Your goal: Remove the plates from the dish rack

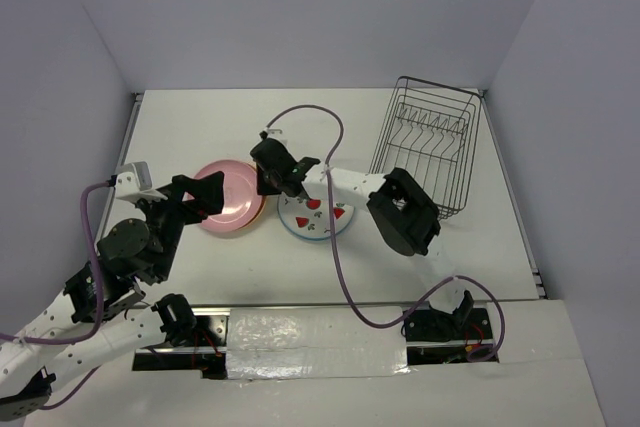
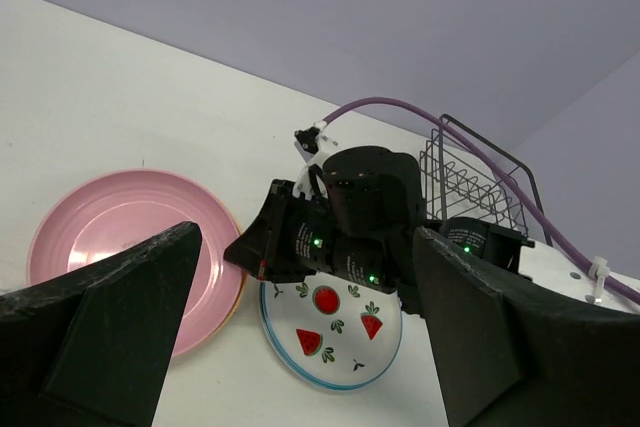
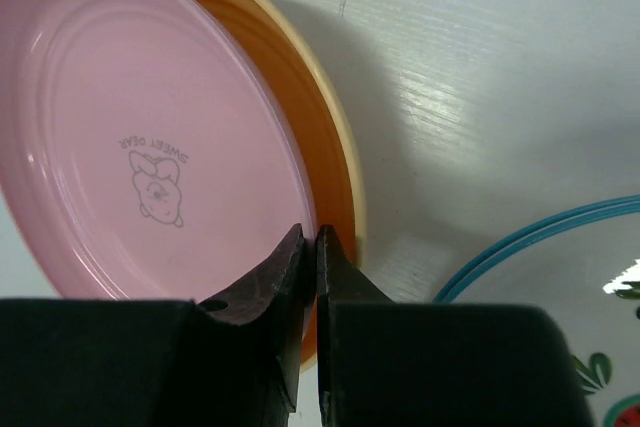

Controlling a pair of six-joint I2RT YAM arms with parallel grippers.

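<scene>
1. Right gripper: fingers squeezed together, tips right at the rim of the pink plate. Can't tell if they're actually pinching it.
2. Left gripper: fingers spread wide with nothing between them, at the pink plate's side away from the rack.
3. Pink plate is stacked on the yellow plate, flat on the table, well apart from the rack.
4. Strawberry plate lies flat between that stack and the rack, just beside the stack.
5. So all three are out of the rack.

A white tabletop stands enclosed by plain pale lavender walls at the back and both sides, under soft, even light.
</scene>
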